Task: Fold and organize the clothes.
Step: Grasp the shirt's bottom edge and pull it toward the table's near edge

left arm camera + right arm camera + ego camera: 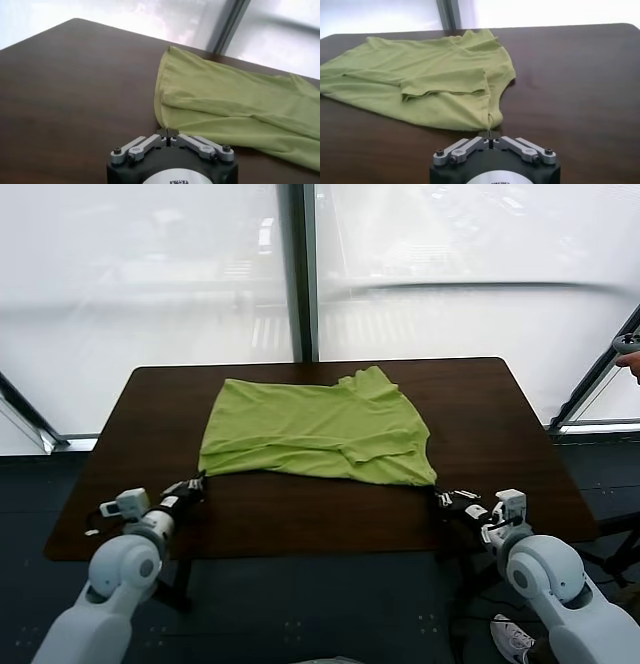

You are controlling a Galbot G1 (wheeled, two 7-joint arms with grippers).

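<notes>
The lime-green T-shirt [310, 429] lies flat on the dark brown table [490, 414], its far part folded over and one sleeve at the back right. My left gripper [197, 481] is down at the table's near left, shut on the shirt's near-left hem corner; in the left wrist view the gripper [168, 132] meets the T-shirt [240, 105] at that corner. At the near right, my right gripper [441, 497] is shut on the near-right shoulder corner. The right wrist view shows a thin bit of the T-shirt's shoulder running into the closed gripper [490, 136].
Bare tabletop surrounds the shirt, widest to its right [500, 454]. The table's front edge [320, 549] runs beneath both forearms. A bright window with a dark post [300, 274] stands behind. A person's hand [630, 356] shows at the far right edge.
</notes>
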